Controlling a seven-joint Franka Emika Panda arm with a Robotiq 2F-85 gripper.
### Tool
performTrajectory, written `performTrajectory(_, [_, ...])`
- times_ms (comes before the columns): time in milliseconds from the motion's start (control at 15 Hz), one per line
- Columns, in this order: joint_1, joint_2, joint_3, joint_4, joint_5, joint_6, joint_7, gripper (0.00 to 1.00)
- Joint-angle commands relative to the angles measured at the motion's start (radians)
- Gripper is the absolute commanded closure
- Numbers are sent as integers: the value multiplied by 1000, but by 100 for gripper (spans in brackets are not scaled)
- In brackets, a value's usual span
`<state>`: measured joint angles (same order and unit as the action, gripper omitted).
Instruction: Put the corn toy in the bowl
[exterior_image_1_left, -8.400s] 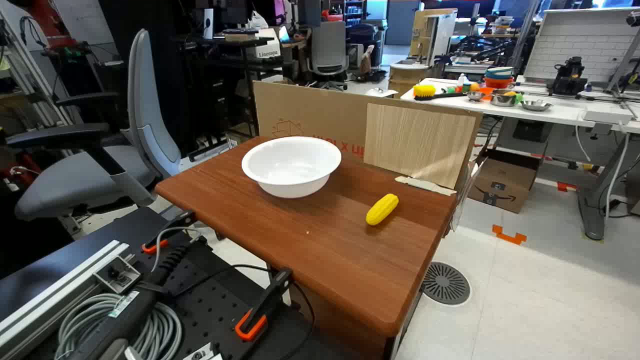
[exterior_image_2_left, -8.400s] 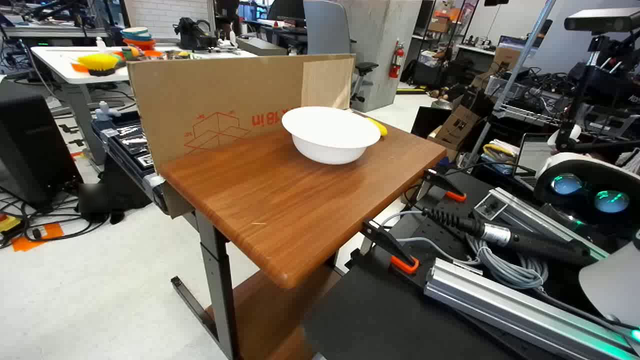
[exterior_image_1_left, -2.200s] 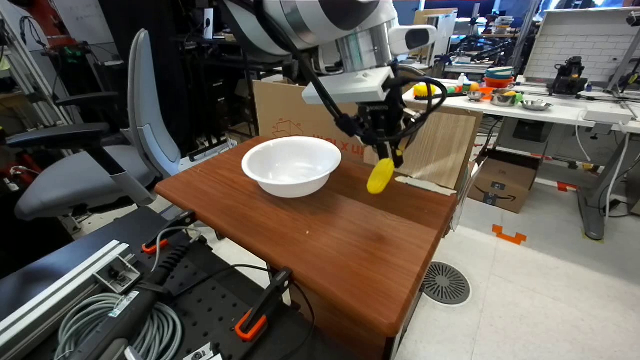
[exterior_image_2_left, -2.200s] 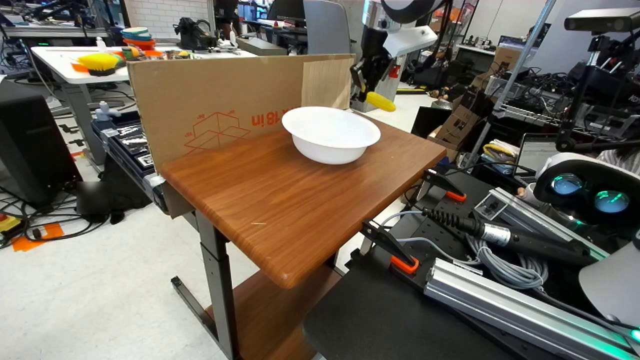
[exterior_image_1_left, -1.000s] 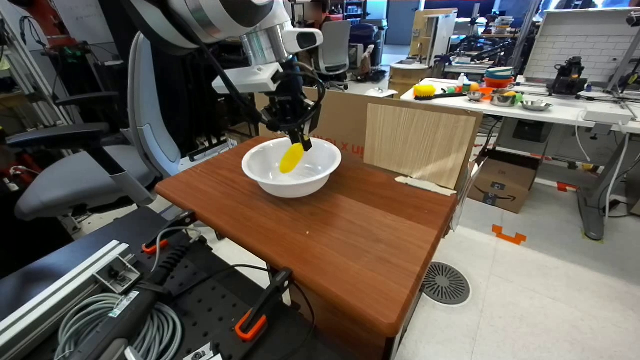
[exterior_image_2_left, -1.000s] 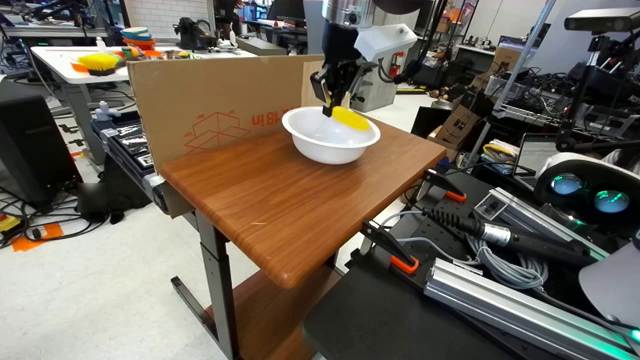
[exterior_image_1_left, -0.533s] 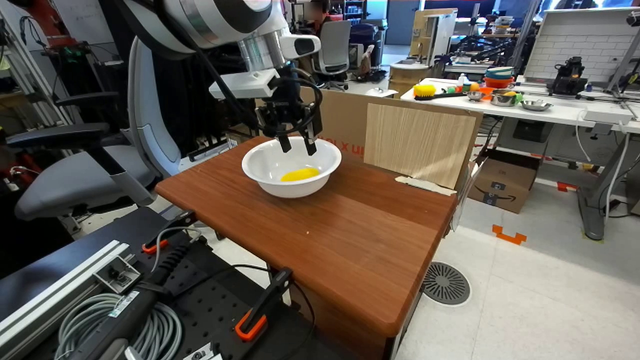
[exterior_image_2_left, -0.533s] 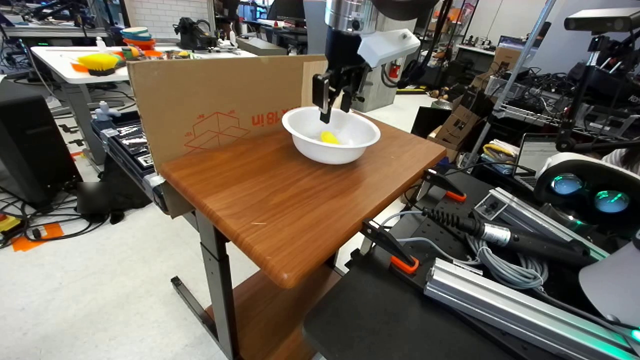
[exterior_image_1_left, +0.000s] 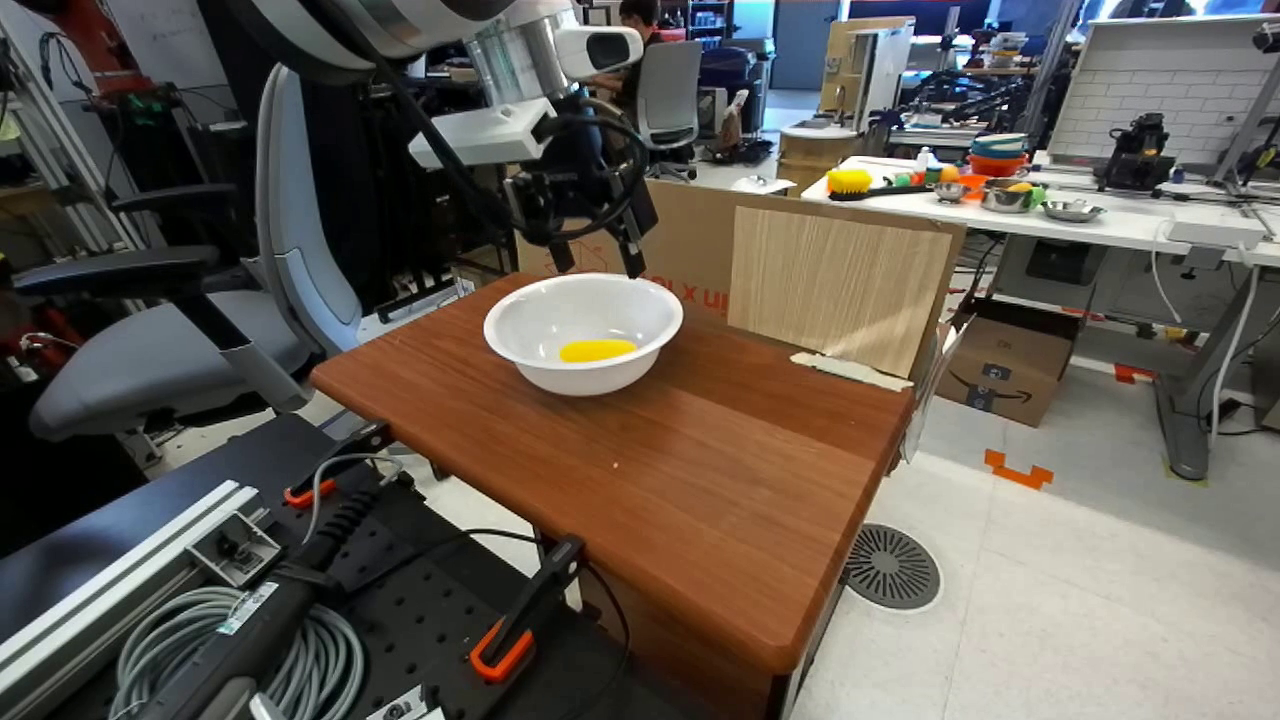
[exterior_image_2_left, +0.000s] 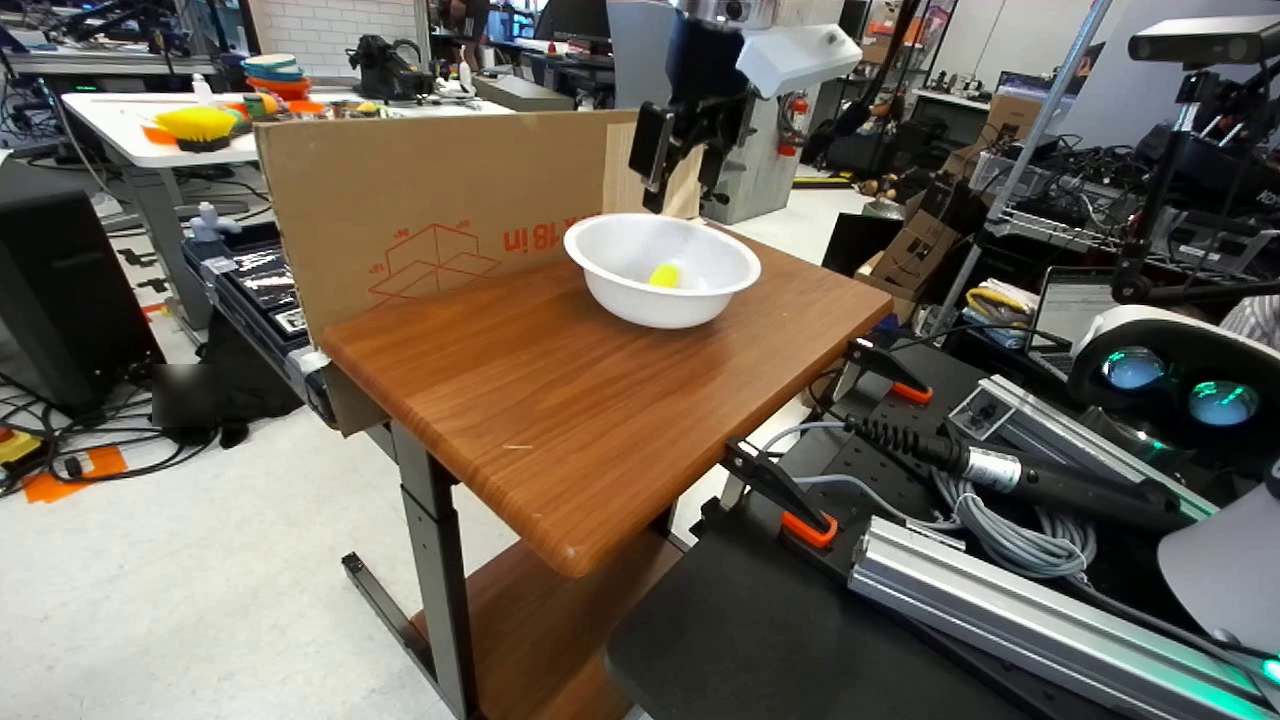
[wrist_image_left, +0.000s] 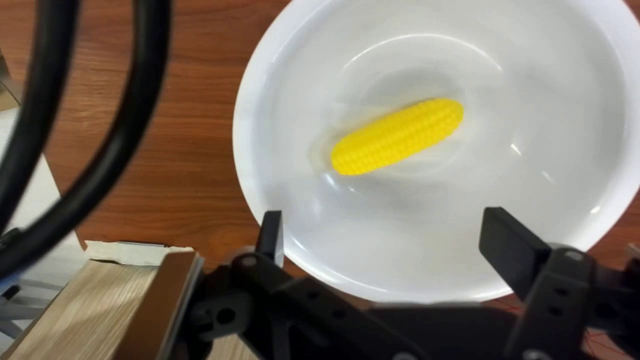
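Note:
The yellow corn toy (exterior_image_1_left: 597, 350) lies on its side on the floor of the white bowl (exterior_image_1_left: 580, 382). Both also show in the other views: corn toy (exterior_image_2_left: 664, 275) and bowl (exterior_image_2_left: 660, 310), corn toy (wrist_image_left: 397, 136) and bowl (wrist_image_left: 550, 125). My gripper (exterior_image_1_left: 600, 266) is open and empty, just above the bowl's far rim. It hangs over the bowl in an exterior view (exterior_image_2_left: 683, 195). In the wrist view the two black fingers (wrist_image_left: 382, 215) stand wide apart with only bowl between them. They are clear of the corn toy.
The bowl stands on a brown wooden table (exterior_image_1_left: 700, 480). A cardboard sheet (exterior_image_2_left: 450, 210) with a light wood panel (exterior_image_1_left: 840, 285) stands upright along one table edge, near the gripper. Black and orange clamps (exterior_image_1_left: 535, 600) grip the opposite edge. A grey chair (exterior_image_1_left: 300, 230) stands beside the table.
The corn toy went from the table, held in my gripper, to over the bowl. Less than a second ago the fingers opened and it dropped in. The gripper has since risen.

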<state>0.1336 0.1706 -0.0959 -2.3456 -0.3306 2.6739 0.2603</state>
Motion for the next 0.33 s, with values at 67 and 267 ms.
performTrajectory(67, [-34,-49,21,-30,-3,-3,-12,0])
performTrajectory(267, [-38,-72,24,-50,-3,-3,-16,0])
